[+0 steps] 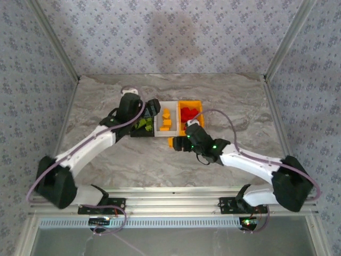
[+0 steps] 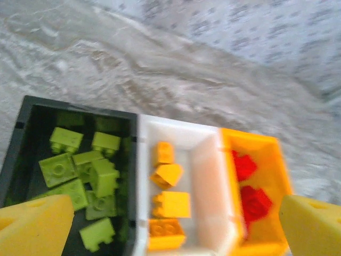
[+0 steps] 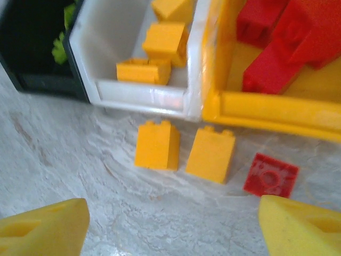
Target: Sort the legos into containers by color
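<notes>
I'm working in a robot test cell, a lab rig rather than a home. A marble-patterned table [image 1: 106, 160] is boxed in by aluminium frame posts [image 1: 53, 40] and flat panels [image 1: 176, 32] of repeating floral print on the left, right and far sides. At the near edge, the left arm [image 1: 90, 144] and right arm [image 1: 250, 162] are bolted to an aluminium rail [image 1: 170, 200], with exposed cables [image 1: 218, 111].

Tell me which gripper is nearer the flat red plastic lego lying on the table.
Right. The right gripper hovers just short of that red lego; the left gripper hangs above the black plastic bin and white plastic bin.
</notes>
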Robot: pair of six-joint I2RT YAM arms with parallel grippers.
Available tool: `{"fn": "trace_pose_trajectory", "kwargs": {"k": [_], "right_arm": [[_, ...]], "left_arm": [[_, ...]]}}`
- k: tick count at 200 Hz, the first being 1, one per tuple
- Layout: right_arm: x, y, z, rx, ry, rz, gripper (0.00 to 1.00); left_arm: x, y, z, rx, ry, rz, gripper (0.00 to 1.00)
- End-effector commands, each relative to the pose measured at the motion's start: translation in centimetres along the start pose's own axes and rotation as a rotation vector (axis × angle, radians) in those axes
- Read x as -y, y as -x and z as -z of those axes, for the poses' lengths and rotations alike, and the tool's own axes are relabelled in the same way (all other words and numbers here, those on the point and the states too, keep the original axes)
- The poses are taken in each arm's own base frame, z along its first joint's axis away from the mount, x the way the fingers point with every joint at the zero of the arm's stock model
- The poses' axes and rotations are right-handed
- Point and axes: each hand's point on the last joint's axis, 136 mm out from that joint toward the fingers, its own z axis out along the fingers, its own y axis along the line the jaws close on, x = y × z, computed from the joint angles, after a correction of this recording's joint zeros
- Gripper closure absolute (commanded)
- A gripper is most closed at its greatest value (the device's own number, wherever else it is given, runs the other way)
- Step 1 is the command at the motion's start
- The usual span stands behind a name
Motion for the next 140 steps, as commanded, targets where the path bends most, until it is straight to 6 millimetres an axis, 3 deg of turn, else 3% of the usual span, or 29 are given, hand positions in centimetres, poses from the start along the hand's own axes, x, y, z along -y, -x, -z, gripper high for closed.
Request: {"fn": "trace_pose_trajectory", "kwargs": {"k": [1,39,78,115,118,140], "right_arm": [[-1.9,0.1,-1.2,-0.046,-0.002,0.046,0.2],[-2.4,-0.4,-4.0,-0.135,-0.091,0.083,0.26],[-2.2,-0.6,-5.6,-0.179,-0.171,0.111,0.32],[-1.8,-1.5,-7.1,-0.217,-0.225,0.137,0.34],[-2.6,-0.4,-7.1,-0.193,-0.212,0.132,0.35],[-2.6,-0.5,-7.8,-0.202,-0.242,0.148,0.37]], "left_arm": [[-0.8,-3.3,1.9,-0.062,-0.005,-0.016,0.0],[-5.4,-8.3,5.0,-0.105,0.062,0.011,0.0],[-9.8,-11.5,6.9,-0.118,0.154,0.045,0.0],[-11.4,-12.8,7.7,-0.115,0.177,0.067,0.0],[-11.5,-12.9,7.7,-0.115,0.176,0.067,0.0],[-11.8,-13.0,7.9,-0.106,0.176,0.075,0.0]]}}
